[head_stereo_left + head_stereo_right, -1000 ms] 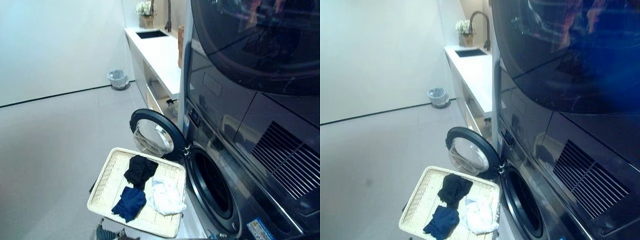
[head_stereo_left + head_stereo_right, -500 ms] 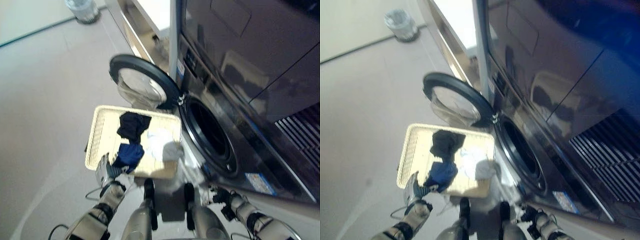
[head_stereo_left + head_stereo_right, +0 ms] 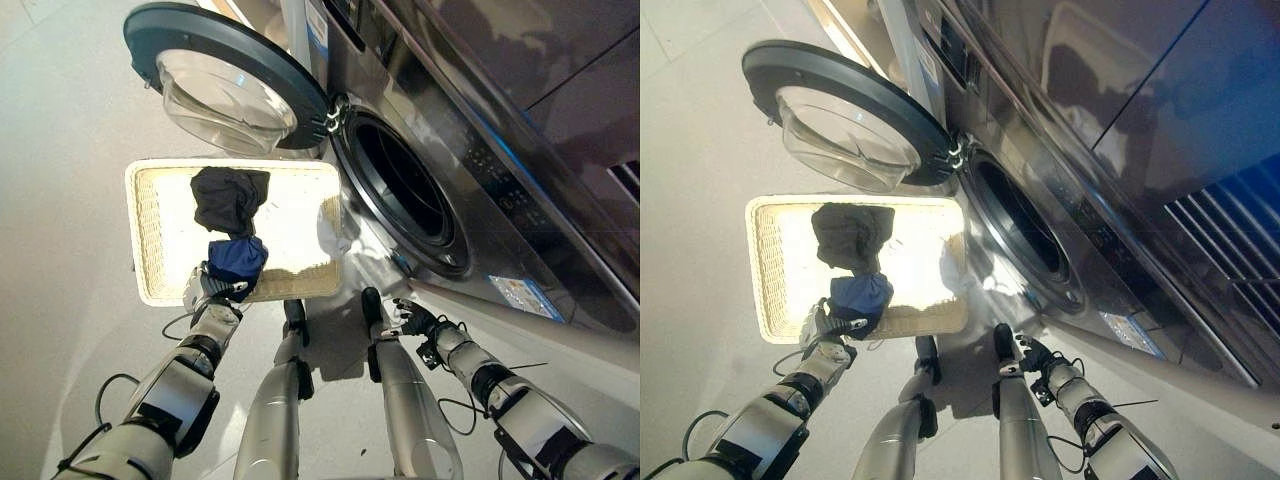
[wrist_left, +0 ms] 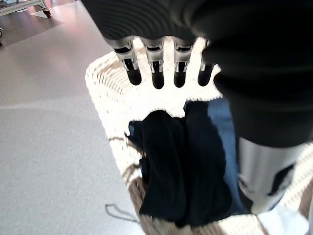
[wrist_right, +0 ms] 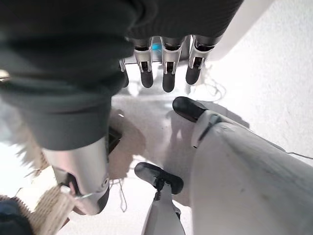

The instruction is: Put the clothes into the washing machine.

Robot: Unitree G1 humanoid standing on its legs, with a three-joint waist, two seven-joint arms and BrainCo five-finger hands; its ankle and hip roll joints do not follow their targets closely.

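A pale wicker basket (image 3: 160, 255) lies on the floor in front of the washing machine's open drum (image 3: 405, 195). It holds a black garment (image 3: 228, 198) and, nearer me, a dark blue garment (image 3: 238, 258). My left hand (image 3: 205, 292) is at the basket's near edge beside the blue garment (image 4: 220, 147), its fingers (image 4: 155, 73) straight and open above the cloth and holding nothing. A bit of white cloth (image 4: 281, 226) shows past its thumb. My right hand (image 3: 405, 318) hangs low before the machine, its fingers (image 5: 166, 73) relaxed and empty.
The round door (image 3: 225, 85) stands swung open to the left, above the basket's far edge. The dark machine front (image 3: 500, 230) runs along the right. Grey floor (image 3: 60, 300) spreads to the left of the basket.
The camera has tilted down and closer, so both arms now show in full. The left hand stays by the blue garment at the basket's near edge. The clothes have not moved.
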